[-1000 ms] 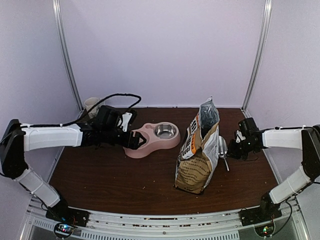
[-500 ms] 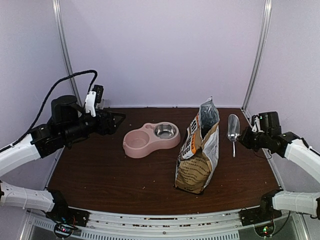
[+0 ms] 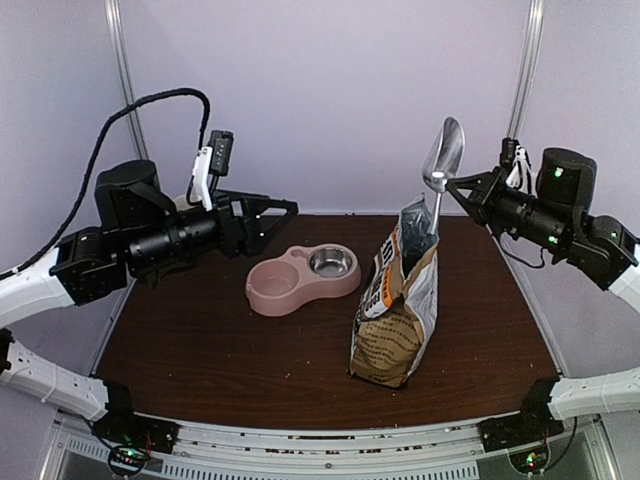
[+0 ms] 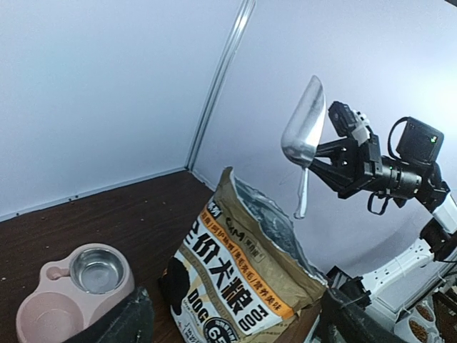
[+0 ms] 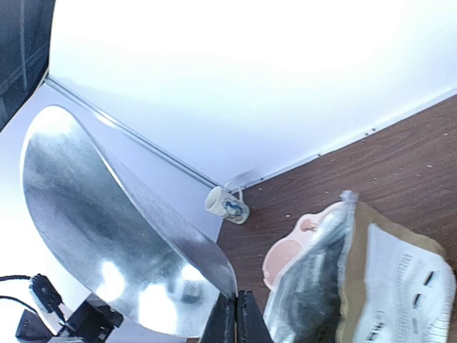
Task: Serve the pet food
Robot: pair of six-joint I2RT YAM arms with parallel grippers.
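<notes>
The pet food does not show; the inside of the bag is dark. The tan dog-food bag stands open-topped right of centre, also in the left wrist view. My right gripper is shut on the handle of a metal scoop, held upright, bowl up, above the bag's mouth; the scoop fills the right wrist view. My left gripper hangs open and empty, high above the table left of the pink double bowl. Its steel insert looks empty.
A white mug stands at the back left wall corner. Metal frame posts stand at both back corners. The bag does not block the path between the scoop and the bowl.
My right gripper has lifted the scoop from table level at the right to high above the bag. My left arm has pulled back from the bowl and risen, jaws open.
</notes>
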